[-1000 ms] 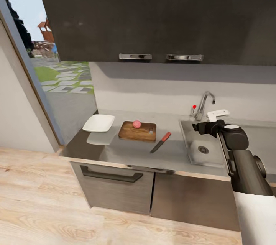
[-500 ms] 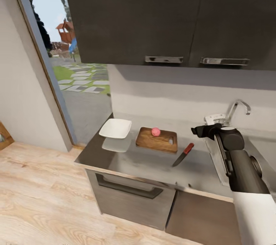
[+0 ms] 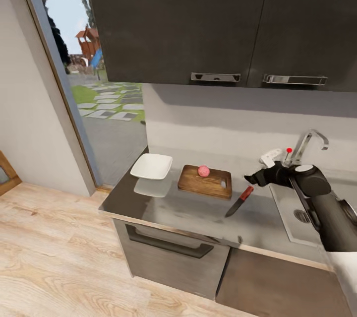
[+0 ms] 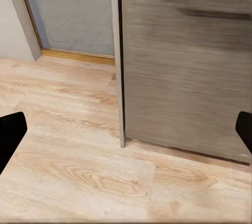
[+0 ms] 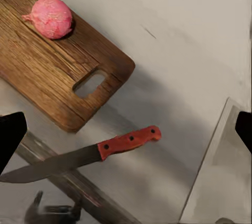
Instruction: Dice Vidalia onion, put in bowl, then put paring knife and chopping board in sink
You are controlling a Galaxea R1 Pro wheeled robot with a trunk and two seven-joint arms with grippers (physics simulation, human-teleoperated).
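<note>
Onion [image 3: 203, 171] sits on board [image 3: 205, 181]; knife [image 3: 239, 201] beside.

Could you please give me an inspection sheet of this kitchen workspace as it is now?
Surface: glossy grey countertop, sink at its right end.
Job's things: Vidalia onion whole, on the chopping board; paring knife on the countertop beside the board; bowl left of the board, empty.
Clutter: nothing seen.
Grippers: right gripper open, above the knife's handle; left gripper open, low, facing the cabinet front.
Cables: nothing seen.
Surroundings: dark wall cabinets, wooden floor, glass door.
</note>
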